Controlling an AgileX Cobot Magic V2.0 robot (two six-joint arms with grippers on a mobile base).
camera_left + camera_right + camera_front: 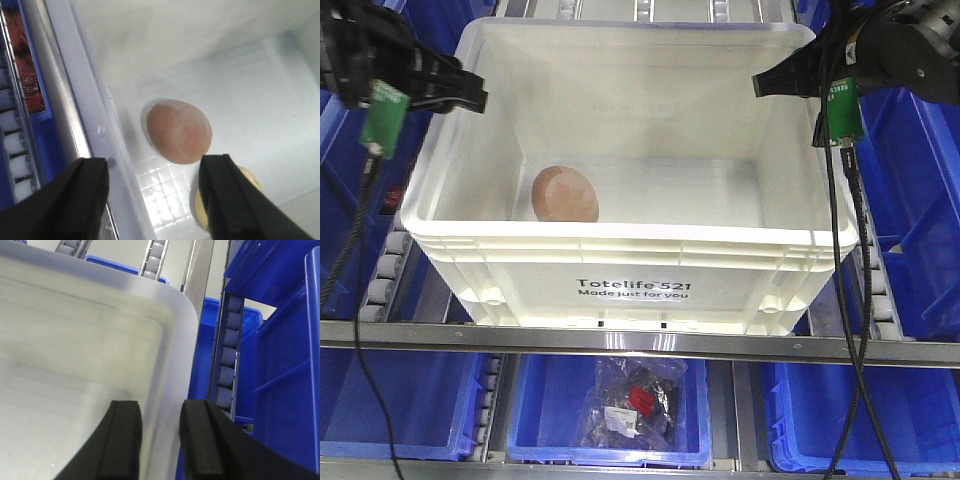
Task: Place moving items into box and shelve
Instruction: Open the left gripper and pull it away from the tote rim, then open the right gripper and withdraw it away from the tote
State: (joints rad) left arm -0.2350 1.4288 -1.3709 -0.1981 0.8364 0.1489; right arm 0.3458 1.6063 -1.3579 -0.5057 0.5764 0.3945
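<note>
The white box stands on the roller shelf, its "Totelife 521" print facing me. In it lie the moving items: a reddish-pink ball at the left of the floor, and a pale yellow rounded object half hidden behind a finger. My left gripper is wide open, its fingers either side of the box's left rim. My right gripper straddles the right rim with a narrower gap and looks open.
Blue bins flank the box on both sides, and more sit on the shelf below. One of them holds a clear bag with a red item. Grey rollers run beside the box. A metal beam crosses under it. Cables hang from both wrists.
</note>
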